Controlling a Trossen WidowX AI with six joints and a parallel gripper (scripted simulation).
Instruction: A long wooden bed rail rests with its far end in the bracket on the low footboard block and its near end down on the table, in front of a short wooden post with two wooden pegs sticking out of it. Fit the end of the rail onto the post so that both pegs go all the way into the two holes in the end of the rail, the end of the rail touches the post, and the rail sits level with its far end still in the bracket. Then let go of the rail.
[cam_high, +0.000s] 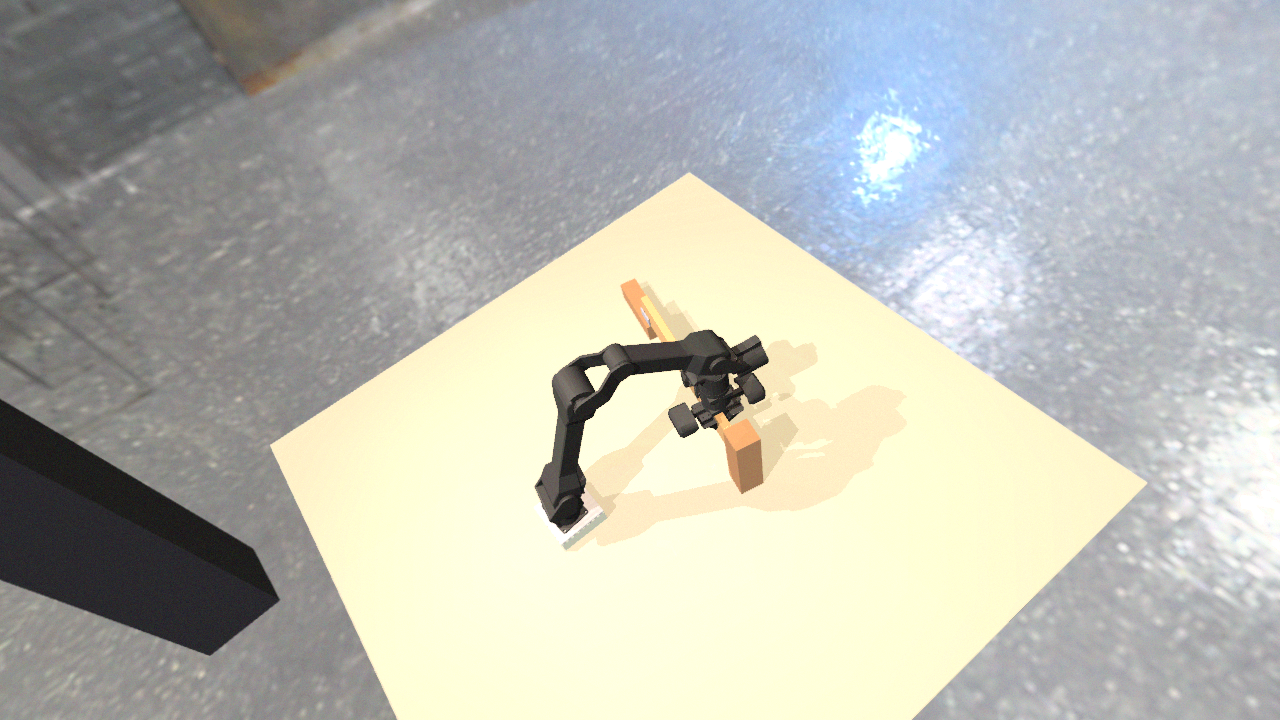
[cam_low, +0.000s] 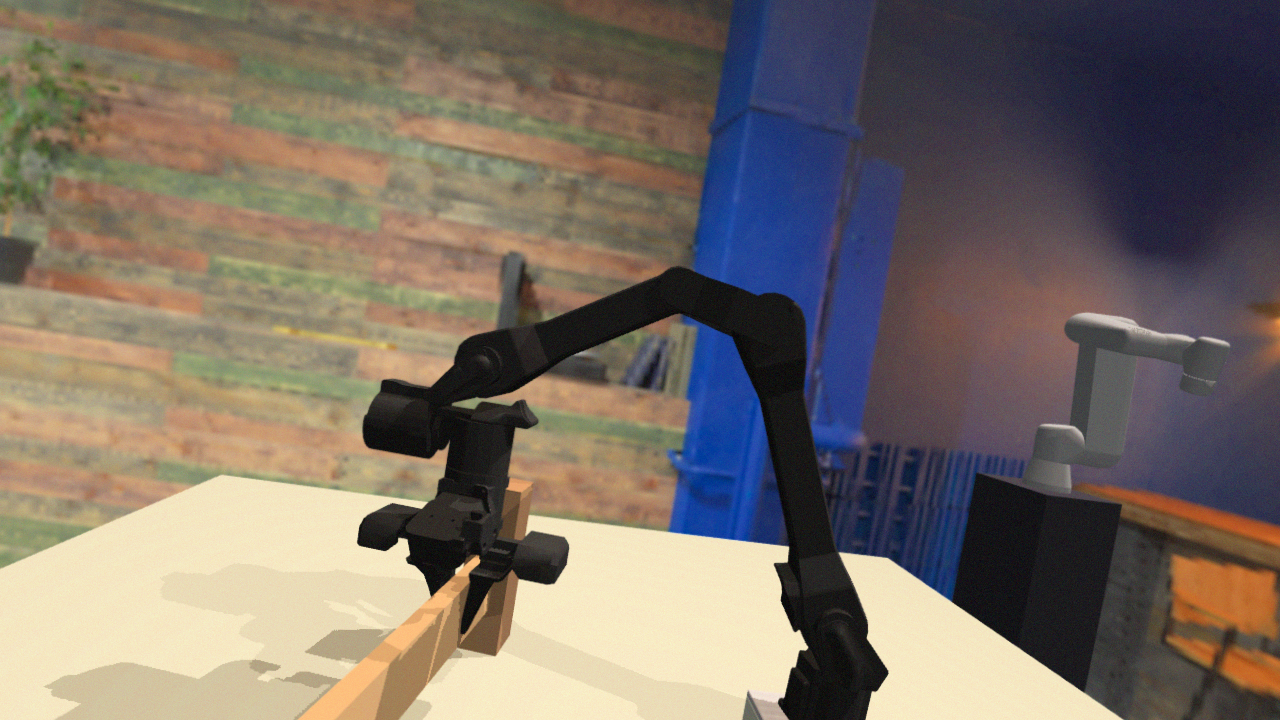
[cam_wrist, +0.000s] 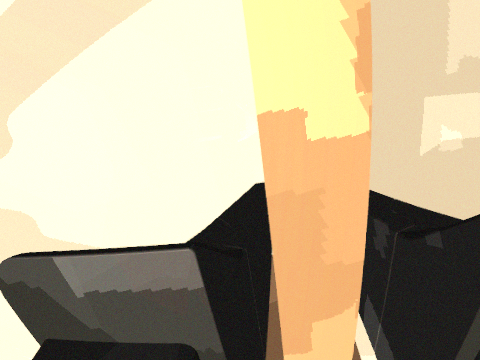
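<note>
The long wooden rail (cam_high: 656, 316) (cam_low: 384, 664) (cam_wrist: 315, 165) runs from the low footboard block (cam_high: 631, 291) to the short upright post (cam_high: 744, 458) (cam_low: 490, 628). My gripper (cam_high: 718, 424) (cam_low: 452, 604) (cam_wrist: 292, 191) points down and is shut on the rail close to the post, with one finger on each side. The rail's near end is held up off the table, and no clear gap to the post shows in the top view. The pegs and holes are hidden, so I cannot tell how far they are engaged. The far end lies at the footboard block's bracket; its exact seating is too small to tell.
The arm's pale base (cam_high: 586, 526) stands on the table (cam_high: 501, 626) to the left of the post in the top view. The arm arches over from there to the rail. A dark beam (cam_high: 116, 546) stands off the table's left side.
</note>
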